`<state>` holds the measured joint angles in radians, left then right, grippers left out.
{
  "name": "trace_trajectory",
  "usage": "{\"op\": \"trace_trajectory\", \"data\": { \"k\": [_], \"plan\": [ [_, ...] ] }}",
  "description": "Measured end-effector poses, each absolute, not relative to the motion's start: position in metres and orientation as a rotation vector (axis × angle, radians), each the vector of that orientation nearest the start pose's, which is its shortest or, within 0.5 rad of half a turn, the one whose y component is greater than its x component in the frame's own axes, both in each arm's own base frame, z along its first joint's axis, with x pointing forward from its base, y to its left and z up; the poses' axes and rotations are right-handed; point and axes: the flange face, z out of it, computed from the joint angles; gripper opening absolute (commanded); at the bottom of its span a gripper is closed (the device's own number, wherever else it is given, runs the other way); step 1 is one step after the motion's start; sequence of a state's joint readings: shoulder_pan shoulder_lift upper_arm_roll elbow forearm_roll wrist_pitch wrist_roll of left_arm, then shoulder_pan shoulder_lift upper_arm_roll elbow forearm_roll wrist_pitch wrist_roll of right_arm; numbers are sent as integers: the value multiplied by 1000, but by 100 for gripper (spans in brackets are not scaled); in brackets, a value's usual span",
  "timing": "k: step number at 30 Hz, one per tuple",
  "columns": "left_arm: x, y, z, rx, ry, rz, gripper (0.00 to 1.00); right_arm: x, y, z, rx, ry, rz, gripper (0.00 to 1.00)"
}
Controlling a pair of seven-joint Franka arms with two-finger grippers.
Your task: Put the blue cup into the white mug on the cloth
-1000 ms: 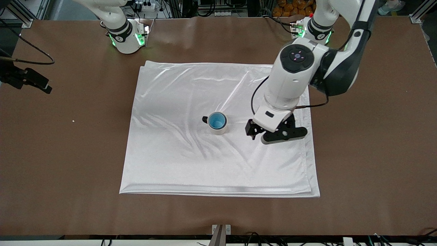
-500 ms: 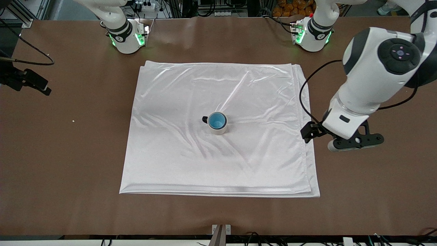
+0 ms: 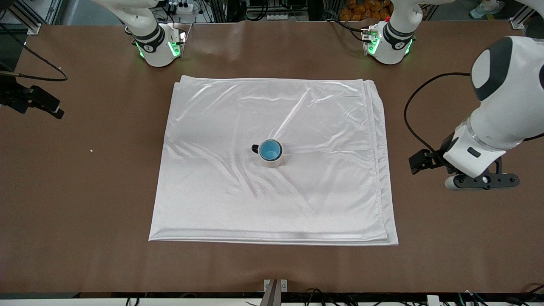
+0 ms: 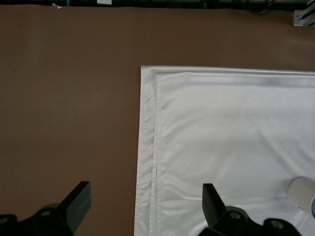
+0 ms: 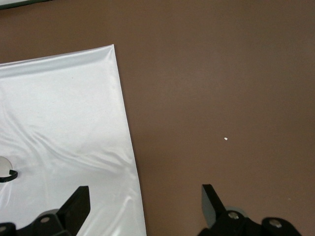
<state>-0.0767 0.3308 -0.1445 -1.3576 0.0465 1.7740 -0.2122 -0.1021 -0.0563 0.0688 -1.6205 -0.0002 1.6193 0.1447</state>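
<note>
The blue cup (image 3: 270, 149) sits upright inside the white mug (image 3: 274, 161), whose dark handle (image 3: 255, 148) points toward the right arm's end. The mug stands near the middle of the white cloth (image 3: 212, 199). My left gripper (image 3: 480, 182) is open and empty over bare table, just off the cloth's edge at the left arm's end. In the left wrist view my left gripper (image 4: 145, 196) is wide open over the cloth's edge (image 4: 147, 147), and the mug (image 4: 301, 188) shows at the side. My right gripper (image 5: 145, 199) is open and empty, with the cloth (image 5: 64, 108) and the mug's handle (image 5: 9, 175) in view. It is at the left edge of the front view.
The brown table (image 3: 446, 255) surrounds the cloth on all sides. A small white speck (image 3: 91, 150) lies toward the right arm's end and also shows in the right wrist view (image 5: 226, 139). My black right gripper with a cable (image 3: 38, 102) is at that end's edge.
My left arm has swung away from beside the mug, off the cloth, toward the left arm's end of the table. The mug with the cup has not moved.
</note>
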Motion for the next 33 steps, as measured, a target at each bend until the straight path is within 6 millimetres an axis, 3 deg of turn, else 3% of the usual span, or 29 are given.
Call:
{"op": "trace_trajectory", "data": {
  "k": [12, 22, 33],
  "plan": [
    [653, -66, 526, -3130, 74, -45, 100, 542, -16, 636, -3129, 275, -87, 100],
    [643, -53, 544, -3121, 59, -80, 100, 542, -16, 636, -3129, 276, -87, 100],
    [641, -40, 546, -3119, 26, -82, 100, 543, -15, 637, -3128, 273, -103, 100]
  ]
}}
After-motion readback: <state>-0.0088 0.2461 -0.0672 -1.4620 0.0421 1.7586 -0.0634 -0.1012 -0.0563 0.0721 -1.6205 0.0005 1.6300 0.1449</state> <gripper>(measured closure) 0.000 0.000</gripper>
